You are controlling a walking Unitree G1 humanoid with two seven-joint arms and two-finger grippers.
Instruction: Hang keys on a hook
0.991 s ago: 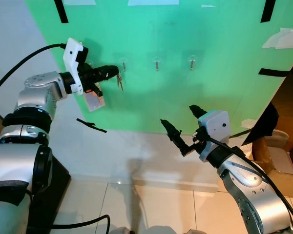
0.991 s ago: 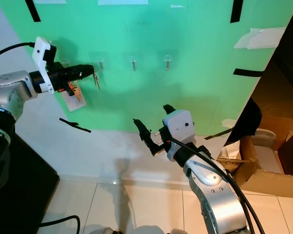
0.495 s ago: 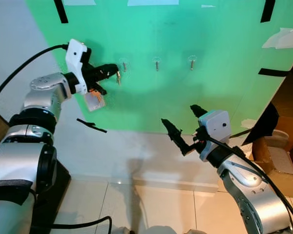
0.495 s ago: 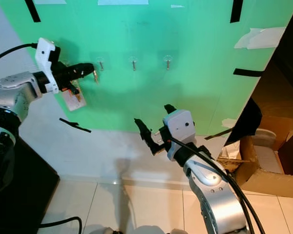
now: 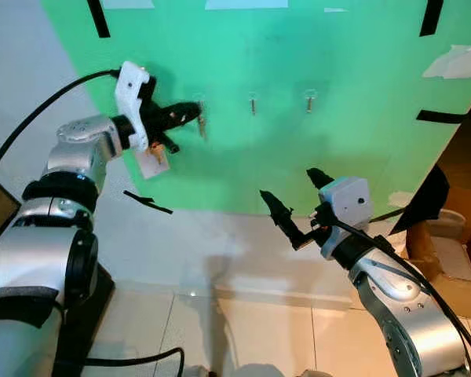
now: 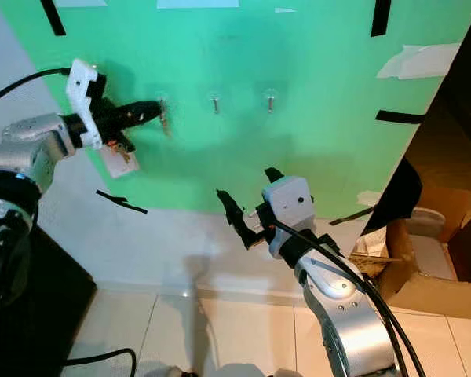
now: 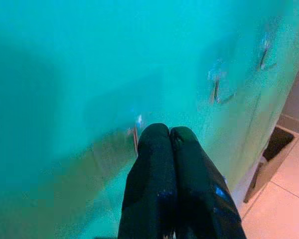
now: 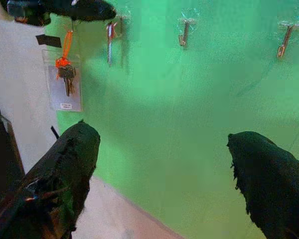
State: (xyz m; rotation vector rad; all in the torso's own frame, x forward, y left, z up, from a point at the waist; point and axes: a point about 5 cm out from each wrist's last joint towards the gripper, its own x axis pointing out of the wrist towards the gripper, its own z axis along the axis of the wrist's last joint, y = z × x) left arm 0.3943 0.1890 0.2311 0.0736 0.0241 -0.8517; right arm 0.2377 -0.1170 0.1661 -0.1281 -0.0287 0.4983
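- We can't tell whether the key [image 8: 110,41] touches the left hook [image 8: 121,21]; its ring is too small to make out.
- In our left wrist view the left pincer [image 7: 169,135] covers whatever it pinches.
- Our right pincer [image 8: 162,164] fingers run off the right wrist view's edge.
- The tag [image 8: 65,82] print is too small to read.

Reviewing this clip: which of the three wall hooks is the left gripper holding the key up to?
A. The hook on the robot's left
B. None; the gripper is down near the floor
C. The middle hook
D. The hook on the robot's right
A. The left gripper, fingers shut on the key, is raised against the green wall at the leftmost hook; the middle hook and right hook are bare.
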